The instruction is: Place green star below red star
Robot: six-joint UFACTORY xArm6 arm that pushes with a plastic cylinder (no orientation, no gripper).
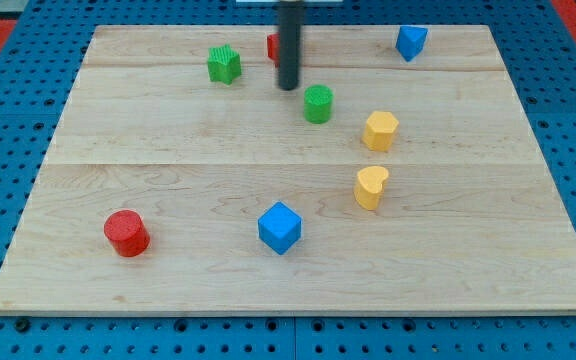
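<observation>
No claw on this rig; my tip (pixel 288 87) sits between the small green plastic star (pixel 224 65) and green cylinder (pixel 318 104), hiding most of the red star (pixel 272 45). Green star near the wooden board's (pixel 168 180) top edge looks light, rigid, likely to spin; I'd push its flat upper-left side, centred.

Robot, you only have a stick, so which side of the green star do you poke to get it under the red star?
I can't grip, only push. The green star sits left of the red star, which my rod mostly hides. My tip is to the green star's right. I'd probably touch its upper-left side and push it right and down, aiming under the red one.
</observation>
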